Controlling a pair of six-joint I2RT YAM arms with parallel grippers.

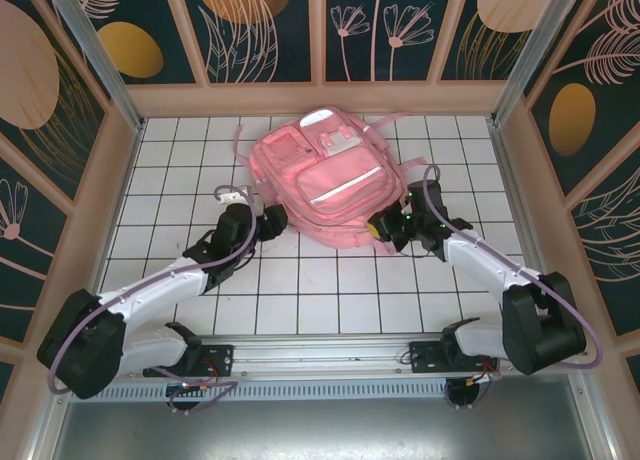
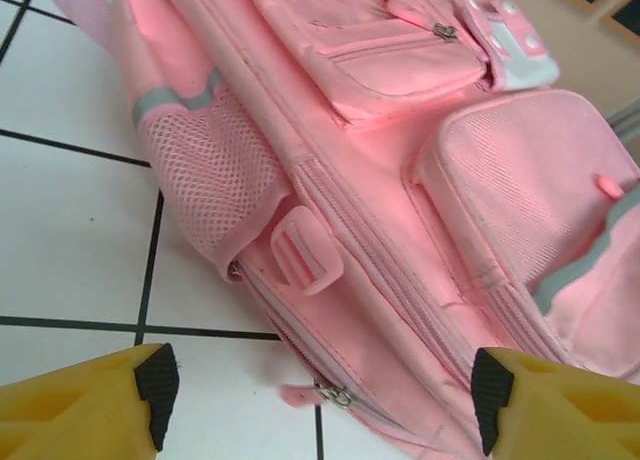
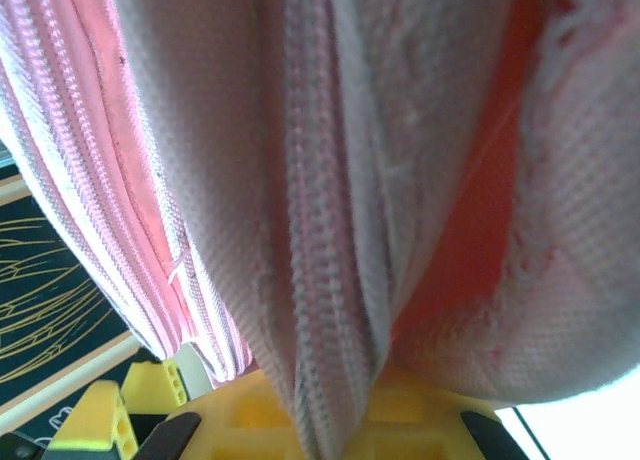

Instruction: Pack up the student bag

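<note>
Bag (image 1: 320,175) lies front-up, mid-far on the table (image 1: 180,160). Front pockets (image 2: 400,60) look zipped, contents hidden. Mesh side pocket (image 2: 200,170) sits flat. Left arm (image 1: 160,280) reaches in low from near-left. Left gripper (image 1: 272,220) is open just beside the bag's left edge, pads apart either side of a zipper pull (image 2: 335,395), not touching it. Right arm (image 1: 480,260) comes in from near-right. Right gripper (image 1: 385,228) is clamped on bag fabric at the near-right corner, along a zipper seam.
</note>
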